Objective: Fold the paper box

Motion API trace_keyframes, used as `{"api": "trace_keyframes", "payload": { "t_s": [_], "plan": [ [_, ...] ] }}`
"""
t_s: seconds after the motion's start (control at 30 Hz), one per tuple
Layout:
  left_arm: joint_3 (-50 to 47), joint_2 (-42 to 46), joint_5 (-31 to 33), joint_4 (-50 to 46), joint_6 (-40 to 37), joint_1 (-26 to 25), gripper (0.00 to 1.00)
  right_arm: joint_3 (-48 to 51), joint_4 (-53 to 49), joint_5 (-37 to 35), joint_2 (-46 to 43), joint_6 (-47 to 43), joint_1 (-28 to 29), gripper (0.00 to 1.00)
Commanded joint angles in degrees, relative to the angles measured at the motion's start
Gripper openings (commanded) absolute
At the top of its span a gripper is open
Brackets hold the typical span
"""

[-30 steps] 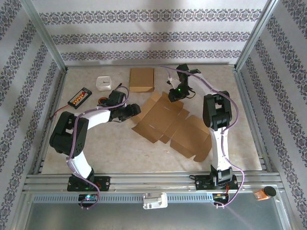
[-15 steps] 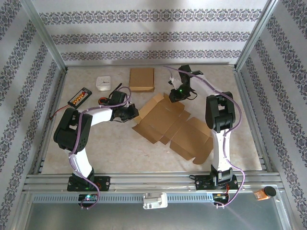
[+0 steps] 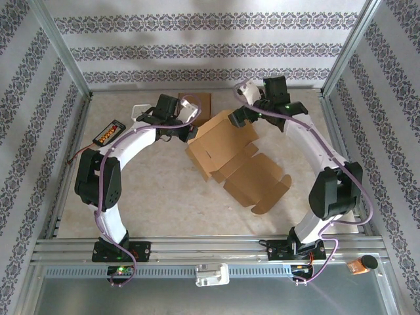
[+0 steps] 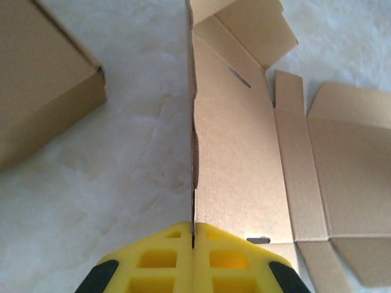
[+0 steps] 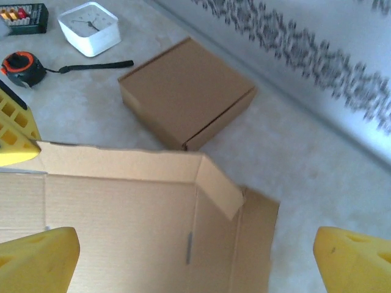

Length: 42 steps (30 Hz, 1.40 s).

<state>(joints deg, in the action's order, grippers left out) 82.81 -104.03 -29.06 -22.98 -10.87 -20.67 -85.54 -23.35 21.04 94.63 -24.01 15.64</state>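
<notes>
The unfolded brown paper box [image 3: 244, 172] lies mid-table, its rear-left panel [image 3: 220, 141] lifted and tilted up. My left gripper [image 3: 188, 131] is shut on that panel's left edge; in the left wrist view the yellow fingers [image 4: 165, 262] pinch the thin cardboard edge [image 4: 194, 177], which runs straight away from them. My right gripper [image 3: 239, 118] hovers open over the panel's far right corner. In the right wrist view its fingers [image 5: 38, 264] stand wide apart above the panel [image 5: 116, 226] and a bent corner flap [image 5: 221, 189].
A finished folded box [image 5: 183, 97] sits behind at the back wall [image 3: 197, 100]. A white clock [image 5: 90, 25], a tape measure [image 5: 23, 66] and a black battery holder [image 3: 108, 133] lie at the back left. Metal frame rails border the table.
Both grippers rose and moved toward the back. The left one lifted the box's rear-left panel from flat to tilted up, and the whole sheet shifted. The right arm swung out to the right.
</notes>
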Motion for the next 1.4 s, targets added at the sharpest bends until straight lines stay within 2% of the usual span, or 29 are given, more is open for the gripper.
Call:
{"api": "trace_keyframes", "payload": {
  "t_s": [0.0,0.1,0.17,0.3,0.4,0.47,0.67,0.87,0.93,1.0,1.03,1.1,1.13,1.23,1.37],
  "plan": [
    [3.47,-0.11,1.76,-5.67,-14.34,-1.53,0.0,1.8,3.78,1.9,0.15,-18.27,1.61,0.98],
    [4.23,0.63,-0.02,-3.55,-16.89,-1.79,0.0,-1.5,-1.54,5.56,2.5,-31.19,1.46,0.97],
    [4.51,0.92,-1.65,-2.41,-17.65,-1.83,0.0,-3.8,-3.11,8.28,4.51,-33.88,0.69,0.97],
    [3.72,1.46,-3.65,0.24,-18.57,-1.83,0.0,-8.17,-5.26,19.5,8.61,-36.66,-1.94,0.88],
    [3.5,1.46,-4.16,1.16,-18.89,-1.85,0.0,-9.26,-7.05,22.95,11.33,-41.8,-1.67,0.8],
    [3.33,1.46,-4.35,1.83,-18.76,-1.84,0.0,-10.82,-8.24,23.51,13.34,-42.46,-1.58,0.77],
    [2.86,2.12,-4.5,3.31,-19.04,-1.84,0.0,-12.9,-10.57,21.49,17.13,-44.51,-1.12,0.59],
    [2.58,2.68,-4.02,6.52,-18.84,-1.84,0.0,-13.43,-10.29,17.82,18.19,-43.59,-0.3,0.29],
    [2.57,2.73,-2.72,8.62,-18.0,-1.84,0.0,-12.84,-8.75,17.37,17.01,-40.93,-0.23,0.15],
    [2.5,3.01,-1.01,10.81,-15.63,-1.88,0.0,-11.83,-6.66,16.12,15.44,-37.2,-0.08,0.14],
    [2.0,3.34,-0.24,12.42,-13.79,-1.89,0.06,-10.84,-5.27,14.44,14.29,-35.08,0.19,0.14],
    [0.65,4.64,1.02,16.04,-8.57,-1.83,0.3,-7.88,-0.53,9.57,11.63,-29.75,0.98,0.15],
    [-0.38,5.7,1.51,18.13,-5.01,-1.8,0.38,-5.65,2.08,7.1,10.11,-27.84,1.47,0.15],
    [-3.56,8.55,2.53,23.02,4.18,-1.58,0.47,0.84,9.24,-1.0,5.88,-23.39,3.56,0.14],
    [-5.7,11.74,8.79,23.28,19.13,-0.6,0.51,8.59,14.43,-9.12,0.77,-22.45,7.07,0.13]
  ]
}}
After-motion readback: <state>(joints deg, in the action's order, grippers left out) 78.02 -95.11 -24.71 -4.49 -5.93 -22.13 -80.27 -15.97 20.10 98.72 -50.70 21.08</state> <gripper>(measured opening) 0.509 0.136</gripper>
